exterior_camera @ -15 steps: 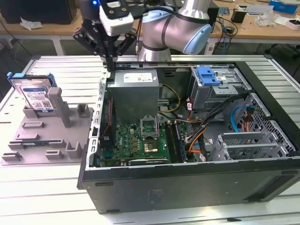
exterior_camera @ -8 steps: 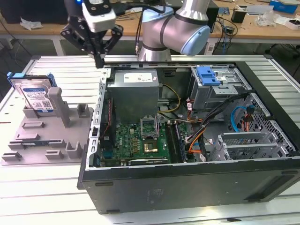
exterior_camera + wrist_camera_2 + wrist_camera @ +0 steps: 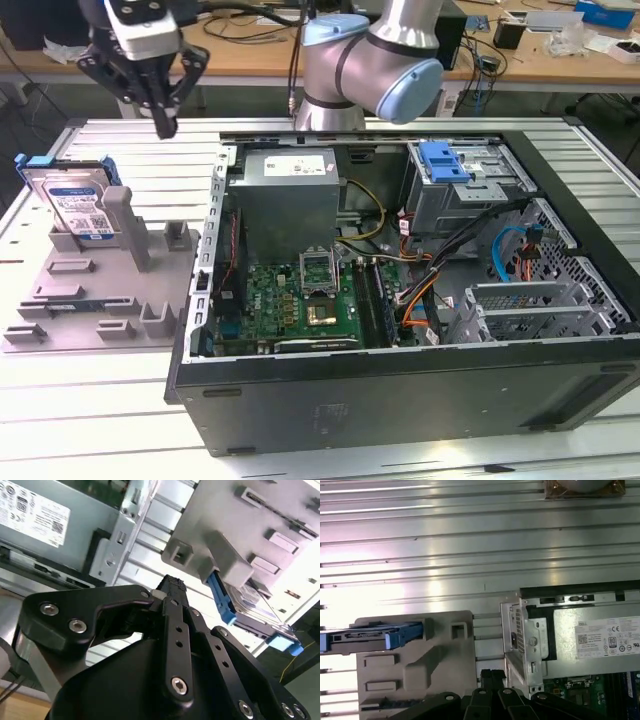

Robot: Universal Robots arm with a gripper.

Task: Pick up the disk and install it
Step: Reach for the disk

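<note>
Disk, silver rectangular metal, blue-framed: unpicked, propped in grey plastic holder; black gripper raised beside holder, closed, empty.

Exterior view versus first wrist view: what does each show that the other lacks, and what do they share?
Exterior view: the arm's joints, the drive bay, the disk's label. First wrist view: the disk's blue frame edge-on. Shared: the disk, its grey holder, the power supply, the motherboard, the shut, empty gripper apart from the disk.
</note>
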